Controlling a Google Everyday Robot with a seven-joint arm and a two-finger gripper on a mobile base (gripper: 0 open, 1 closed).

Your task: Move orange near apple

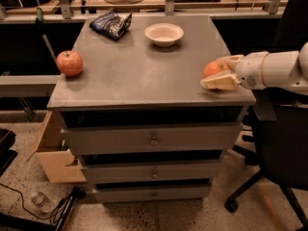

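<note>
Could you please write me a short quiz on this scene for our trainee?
1. True or false: the apple and the orange sit at opposite side edges of the table.
2. Short answer: what lies left of the white bowl at the back?
3. The gripper is at: A the bowl, B the orange, C the apple.

Key: 1 true. 2 the dark snack bag. 3 B.
</note>
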